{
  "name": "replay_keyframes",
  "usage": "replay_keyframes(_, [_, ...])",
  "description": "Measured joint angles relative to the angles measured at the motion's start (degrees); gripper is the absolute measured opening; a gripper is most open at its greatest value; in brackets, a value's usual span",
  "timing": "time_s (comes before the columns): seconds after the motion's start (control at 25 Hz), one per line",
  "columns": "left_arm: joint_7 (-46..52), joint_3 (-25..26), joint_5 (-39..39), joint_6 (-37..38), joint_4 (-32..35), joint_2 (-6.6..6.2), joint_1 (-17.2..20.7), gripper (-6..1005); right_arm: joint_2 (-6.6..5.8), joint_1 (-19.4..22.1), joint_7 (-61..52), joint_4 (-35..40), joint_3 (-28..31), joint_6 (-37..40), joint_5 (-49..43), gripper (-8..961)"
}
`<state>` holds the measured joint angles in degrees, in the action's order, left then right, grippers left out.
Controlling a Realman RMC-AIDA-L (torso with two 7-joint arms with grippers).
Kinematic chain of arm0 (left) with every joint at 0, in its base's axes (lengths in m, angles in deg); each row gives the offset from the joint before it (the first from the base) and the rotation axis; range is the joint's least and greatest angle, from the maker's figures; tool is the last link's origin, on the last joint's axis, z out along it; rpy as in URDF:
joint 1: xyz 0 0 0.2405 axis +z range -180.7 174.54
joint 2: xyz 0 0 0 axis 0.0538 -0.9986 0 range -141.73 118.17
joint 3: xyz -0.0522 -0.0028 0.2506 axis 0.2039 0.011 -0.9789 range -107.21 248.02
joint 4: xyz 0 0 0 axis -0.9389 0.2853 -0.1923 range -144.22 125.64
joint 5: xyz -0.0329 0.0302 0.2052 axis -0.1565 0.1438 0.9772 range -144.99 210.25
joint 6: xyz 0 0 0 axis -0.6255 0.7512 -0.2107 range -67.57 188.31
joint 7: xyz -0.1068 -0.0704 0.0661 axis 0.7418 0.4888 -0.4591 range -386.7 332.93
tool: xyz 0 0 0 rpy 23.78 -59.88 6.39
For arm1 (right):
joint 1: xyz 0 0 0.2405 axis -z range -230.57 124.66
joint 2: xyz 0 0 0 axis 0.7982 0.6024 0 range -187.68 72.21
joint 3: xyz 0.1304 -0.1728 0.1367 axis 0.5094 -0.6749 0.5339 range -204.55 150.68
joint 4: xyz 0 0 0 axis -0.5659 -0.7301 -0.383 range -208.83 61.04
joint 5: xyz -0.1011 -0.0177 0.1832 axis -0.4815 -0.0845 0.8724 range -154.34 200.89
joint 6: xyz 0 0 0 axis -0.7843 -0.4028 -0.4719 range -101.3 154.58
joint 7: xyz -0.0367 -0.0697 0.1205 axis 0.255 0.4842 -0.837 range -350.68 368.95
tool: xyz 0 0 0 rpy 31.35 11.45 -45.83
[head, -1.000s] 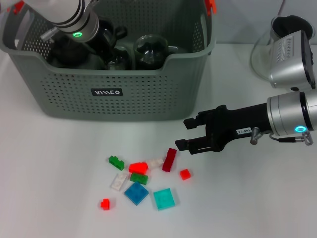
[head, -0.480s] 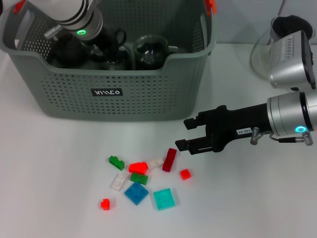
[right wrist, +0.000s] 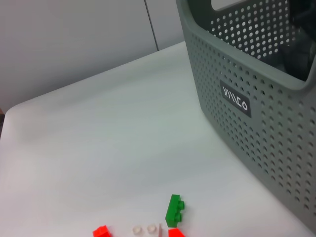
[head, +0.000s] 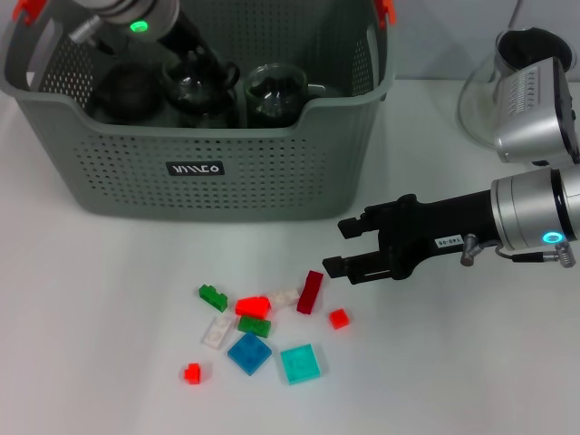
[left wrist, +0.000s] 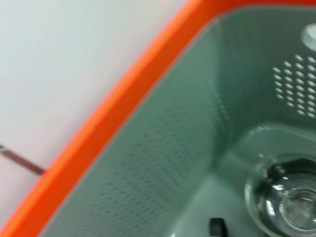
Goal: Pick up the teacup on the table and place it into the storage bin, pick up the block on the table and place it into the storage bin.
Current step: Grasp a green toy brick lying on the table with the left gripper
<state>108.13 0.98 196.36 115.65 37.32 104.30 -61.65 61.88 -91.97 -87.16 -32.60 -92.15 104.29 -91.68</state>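
The left arm [head: 127,20] is moving up and back inside the storage bin [head: 199,172]; a second ago its green light was sitting lower, over the glassware, and now it is close to the top edge of the head view. The right gripper [head: 337,245] is staying where it was, low over the table [head: 91,299], just beside the dark red block [head: 310,292], with its two black fingers spread apart and holding nothing. The blocks are lying as before.

The left gripper itself is being hidden behind the arm and the bin wall, so I cannot tell if its claw is released or clenched. The left wrist view is showing the inner wall of the bin, its orange rim [left wrist: 113,108] and a clear glass teacup [left wrist: 284,197] resting on the bin floor, partly cut off at the edge. In the head view the glass pieces [head: 272,91] in the bin are dark and overlapping, so their outlines are hard to separate.

The bin is grey-green plastic, full of small round holes, with orange clips [head: 387,9] and a small black label [head: 195,169]. The blocks are small studded bricks: green [head: 213,296], bright red [head: 253,306], white [head: 217,331], a blue square plate [head: 248,352] and a teal one [head: 299,363]. They are lying in a loose group in front of the bin.
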Motion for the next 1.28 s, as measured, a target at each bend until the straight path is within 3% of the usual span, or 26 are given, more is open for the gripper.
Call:
replay_keyframes(0.08, [0.3,0.2,0.0,0.6,1.3,-0.11,0.5,660,-0.06,0.0,0.0,0.0,0.0,0.0,0.0,714])
replay_keyframes(0.12, [0.6,1.7,0.0,3.9,7.6,-0.15,2.4,700,-0.11,0.0,0.0,0.0,0.0,0.1,0.0,714])
replay_keyframes(0.2, [0.6,3.1,0.0,6.6,11.9,0.04,3.5,780,-0.18,-0.1,0.1,0.0,0.0,0.0,0.1,714])
replay_keyframes(0.32, [0.4,6.2,-0.1,12.9,19.7,0.71,5.2,806,-0.17,-0.1,0.2,0.1,0.0,0.0,0.1,714])
replay_keyframes(0.52, [-3.2,10.2,-3.5,26.8,33.1,2.95,8.6,823,-0.4,-0.2,0.2,0.3,0.0,0.0,0.0,714])
replay_keyframes(0.76, [-11.3,12.4,-16.2,45.3,46.6,5.14,14.8,821,-0.86,-0.1,0.4,0.1,0.0,0.1,0.2,713])
replay_keyframes(1.0, [-19.8,12.5,-24.4,54.2,53.5,7.49,22.4,819,-0.96,0.3,0.7,0.1,0.0,0.2,0.3,713])
replay_keyframes(1.28, [-24.9,12.4,-26.4,56.0,50.6,8.05,27.9,816,-1.01,0.4,0.7,0.1,0.0,0.2,0.3,714])
